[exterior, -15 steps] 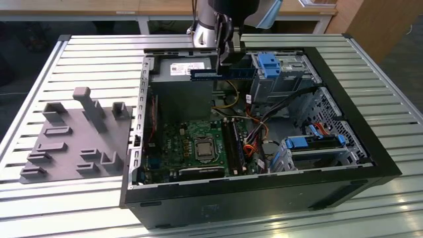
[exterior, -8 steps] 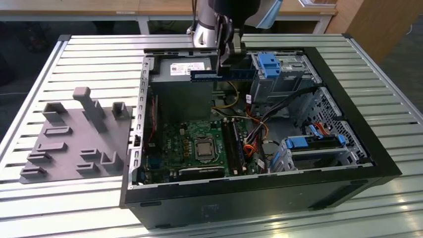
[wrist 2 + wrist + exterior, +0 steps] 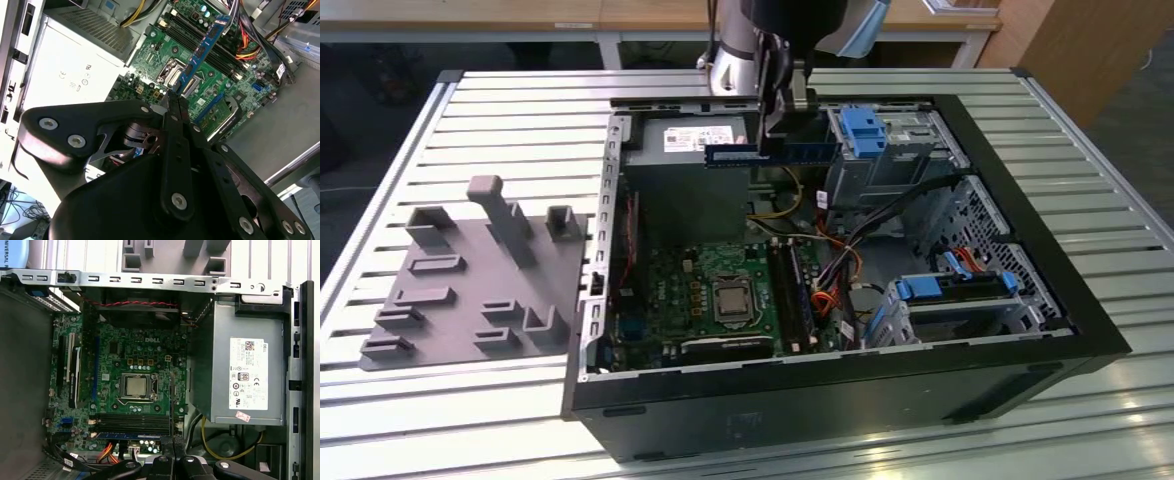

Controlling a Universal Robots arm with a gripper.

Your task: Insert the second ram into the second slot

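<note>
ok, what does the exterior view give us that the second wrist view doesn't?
Exterior view adds: grey fixture plate on the slatted table, blue drive caddies, the whole case. Second wrist view adds: on the gripper, its black linkage and pivot screws, close up. Both: gripper shut on the second ram, held above the motherboard, not yet in a slot.

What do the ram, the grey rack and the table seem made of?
The ram looks like blue circuit board, matte, with dark chips. The rack: probably plastic, uniform matte grey. The table: likely aluminium, ribbed slats, dull silver sheen.
</note>
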